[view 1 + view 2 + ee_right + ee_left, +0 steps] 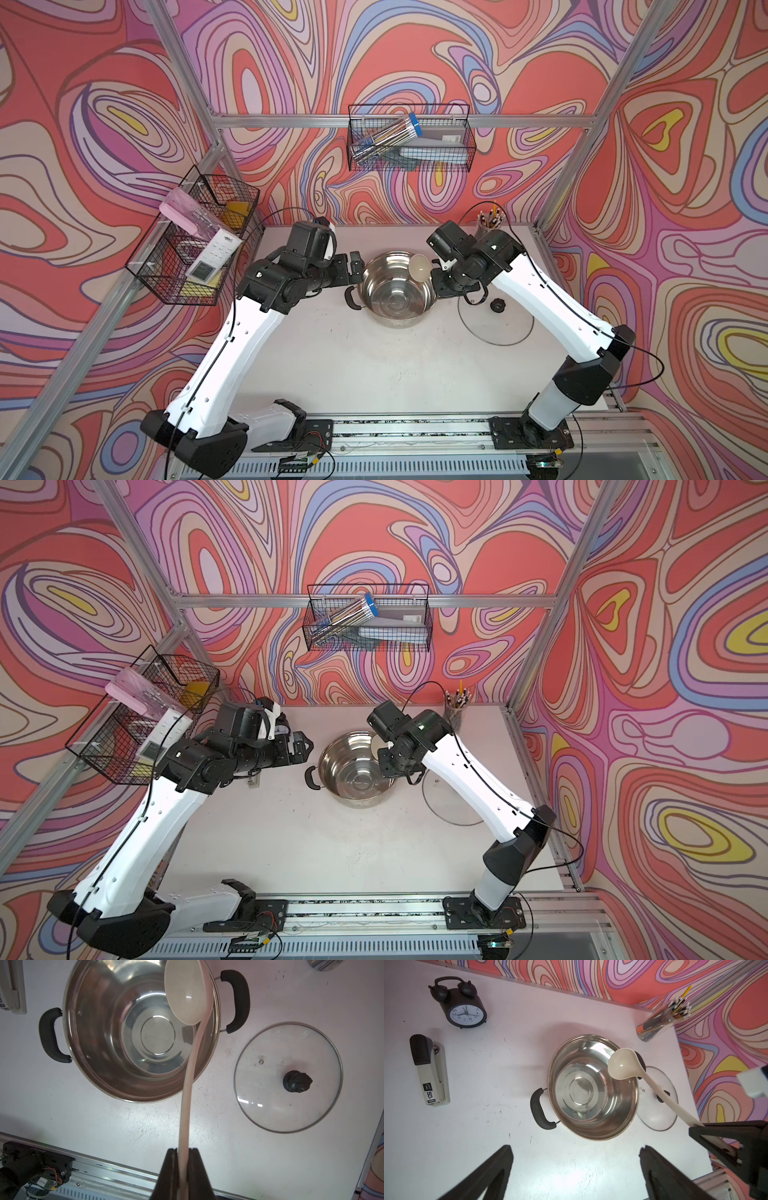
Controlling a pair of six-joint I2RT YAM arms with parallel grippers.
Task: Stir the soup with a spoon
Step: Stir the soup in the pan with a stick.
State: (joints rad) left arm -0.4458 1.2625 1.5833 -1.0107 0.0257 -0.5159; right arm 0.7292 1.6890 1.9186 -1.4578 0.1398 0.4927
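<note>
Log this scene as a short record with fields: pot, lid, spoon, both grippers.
steel pot: uncovered, on table
glass lid: flat on table beside pot, knob up
spoon: bowl over pot's rim on lid's side
right gripper: shut on spoon's handle
left gripper: open, empty

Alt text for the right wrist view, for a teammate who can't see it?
The right gripper is shut on the slim handle of a cream-white plastic ladle, whose round bowl hangs over the stainless steel pot with two black handles. A round glass lid with a black knob lies on the white table beside the pot.
</note>
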